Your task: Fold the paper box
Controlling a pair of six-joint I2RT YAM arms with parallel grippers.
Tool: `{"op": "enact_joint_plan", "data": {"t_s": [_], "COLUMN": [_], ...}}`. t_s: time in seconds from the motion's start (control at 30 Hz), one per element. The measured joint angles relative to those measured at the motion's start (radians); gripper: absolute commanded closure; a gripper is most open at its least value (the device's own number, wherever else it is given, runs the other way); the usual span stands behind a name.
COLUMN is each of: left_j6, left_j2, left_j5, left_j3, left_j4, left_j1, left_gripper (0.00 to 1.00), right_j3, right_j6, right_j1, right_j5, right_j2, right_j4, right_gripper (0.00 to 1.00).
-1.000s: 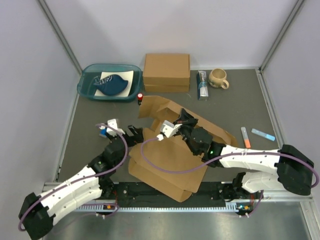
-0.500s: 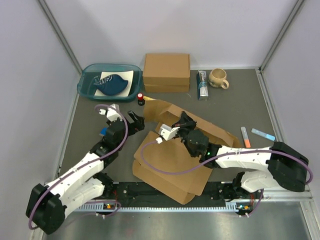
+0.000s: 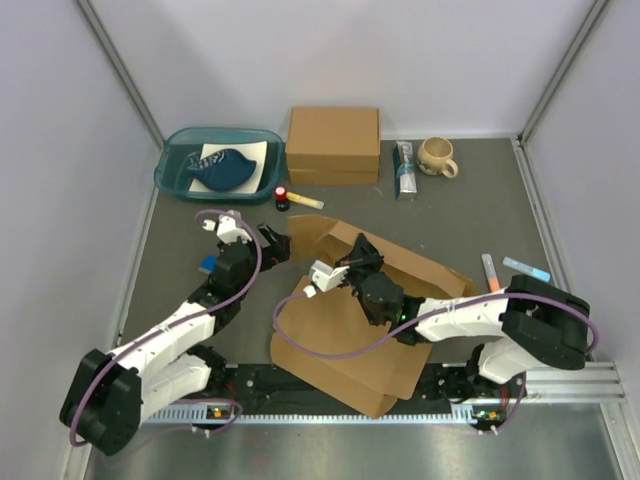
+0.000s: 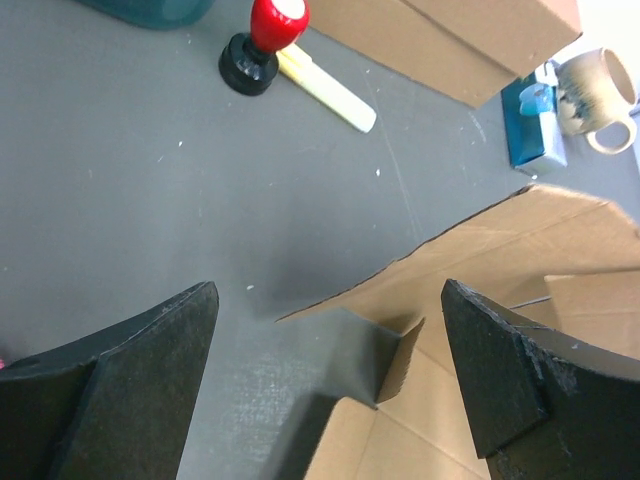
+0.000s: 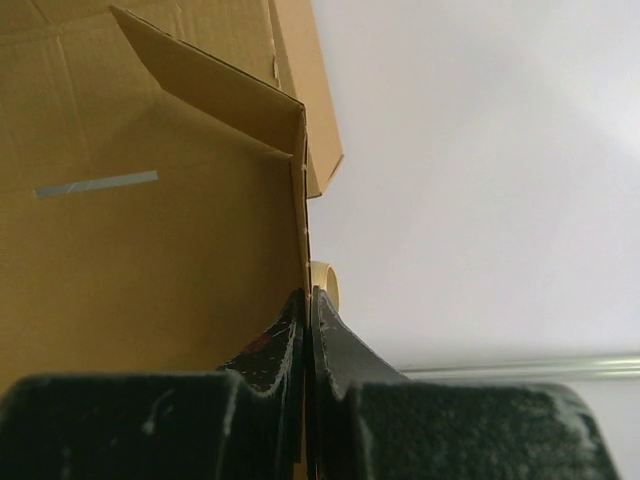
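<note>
Since the paper box [image 3: 335, 340] is the largest thing here, start with it. It lies half-formed just on the near side of the closed cardboard box [image 3: 333, 145], with one wall raised and the rest splayed flat.

The right gripper [image 3: 360, 252] is clamped tight on that raised wall's top edge (its wrist view shows both jaws pressed on the cardboard with no gap). The left gripper [image 3: 274, 243] is spread wide and empty just left of the paper box's corner flap nearest the closed cardboard box, touching nothing.

To fold well, I judge the right should keep the wall upright and steady. The left should then come down on the loose flap close to its crease, pushing inward rather than dragging the sheet.

Against a second ago, the left arm has swung from the sheet's side edge toward the closed cardboard box. The far flap has drawn back from that box, and a yellow marker [image 3: 306, 202] it covered now shows beside the red-topped peg [image 3: 281, 196].
</note>
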Motion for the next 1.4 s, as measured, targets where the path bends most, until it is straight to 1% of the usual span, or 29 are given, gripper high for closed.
{"op": "enact_joint_plan", "data": {"t_s": [0.17,0.37,0.6,0.83,0.97,1.0,1.07,1.1,1.2,1.23,1.3,1.33,1.4], "left_j6": [0.018,0.040,0.078,0.124,0.145,0.148,0.153,0.157,0.166,0.166,0.169,0.171,0.175], "left_j2": [-0.001,0.031,0.134,0.234,0.278,0.286,0.301,0.307,0.316,0.319,0.319,0.319,0.319], "left_j5": [0.017,0.037,0.120,0.203,0.230,0.235,0.241,0.246,0.264,0.272,0.284,0.289,0.298], "left_j3": [-0.087,-0.174,-0.201,-0.191,-0.183,-0.183,-0.183,-0.183,-0.182,-0.181,-0.181,-0.181,-0.181], "left_j4": [0.099,0.298,0.540,0.655,0.683,0.690,0.706,0.715,0.731,0.738,0.747,0.751,0.758], "left_j1": [0.000,0.001,0.002,0.002,0.002,0.002,0.002,0.002,0.002,0.002,0.002,0.003,0.005], "left_gripper": [0.03,0.05,0.10,0.17,0.26,0.33,0.38,0.42,0.47,0.51,0.52,0.48,0.34], "right_j3": [0.003,0.006,0.010,0.010,0.010,0.010,0.010,0.010,0.010,0.010,0.010,0.010,0.010], "right_j6": [0.076,0.138,0.176,0.184,0.184,0.183,0.182,0.181,0.178,0.177,0.177,0.177,0.177], "right_j1": [0.000,0.000,0.000,0.000,0.000,0.000,0.000,0.000,0.000,0.000,0.000,0.000,0.001], "right_j5": [-0.001,-0.009,-0.015,-0.018,-0.020,-0.020,-0.019,-0.019,-0.019,-0.019,-0.018,-0.016,-0.015], "right_j2": [-0.039,-0.071,-0.080,-0.084,-0.085,-0.085,-0.085,-0.085,-0.085,-0.084,-0.084,-0.084,-0.084], "right_j4": [-0.071,-0.137,-0.157,-0.161,-0.164,-0.164,-0.161,-0.160,-0.160,-0.160,-0.160,-0.160,-0.160], "right_gripper": [1.00,1.00,1.00,1.00,1.00,1.00,1.00,1.00,1.00,1.00,1.00,1.00,1.00]}}
